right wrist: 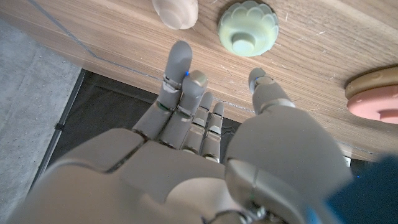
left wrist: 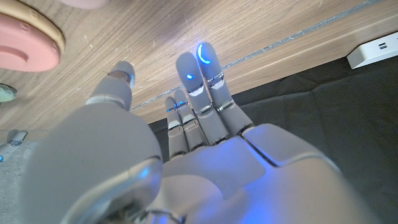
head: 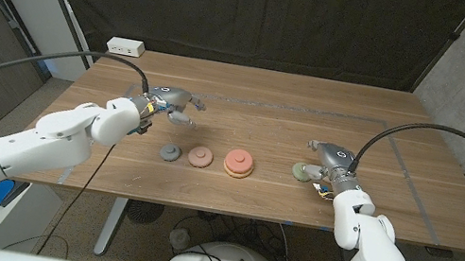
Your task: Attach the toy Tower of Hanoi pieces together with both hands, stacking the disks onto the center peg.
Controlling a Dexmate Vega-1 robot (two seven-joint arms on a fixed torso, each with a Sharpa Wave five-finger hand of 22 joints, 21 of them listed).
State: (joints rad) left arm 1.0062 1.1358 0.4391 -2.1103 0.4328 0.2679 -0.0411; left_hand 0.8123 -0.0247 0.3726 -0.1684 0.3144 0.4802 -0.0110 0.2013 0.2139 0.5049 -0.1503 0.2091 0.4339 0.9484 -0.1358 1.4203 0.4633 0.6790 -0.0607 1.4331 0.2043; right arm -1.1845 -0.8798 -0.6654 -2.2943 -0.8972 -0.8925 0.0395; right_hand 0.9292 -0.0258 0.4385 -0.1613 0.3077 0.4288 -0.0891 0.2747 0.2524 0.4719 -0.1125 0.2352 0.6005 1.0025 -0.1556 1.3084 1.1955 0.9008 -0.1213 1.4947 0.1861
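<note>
**Both hands are hovering beside a row of five pieces**

The pieces are lying in a row near the front edge of the table (head: 249, 90). From the robot's left to right they are: a grey disk (head: 170, 153), a pink disk (head: 200, 157), a red disk (head: 238, 161) sitting on a tan base with a knob in its middle, a green disk (head: 302, 171), and a pale piece.

The right hand (head: 331, 159) is hanging just beside the green disk, on its right. Its fingers are lying close together and straight, with the thumb apart, and they are holding nothing. I cannot tell if a fingertip is touching the disk. The right wrist view is showing what the head view is not: the green disk (right wrist: 247, 27) has a scalloped rim and a small knob on top, and a pale scalloped piece (right wrist: 176, 11) is lying next to it.

The left hand (head: 167, 103) is hovering farther back, behind the grey disk and apart from it. Its fingers are also straight and together, and nothing is in them. In the left wrist view the red disk (left wrist: 25, 46) is showing at the corner.

Farther back, bare wood is stretching to the rear edge, where a white power strip (head: 125, 46) is lying at the left corner. A thin taped line is running across the right part of the table.
</note>
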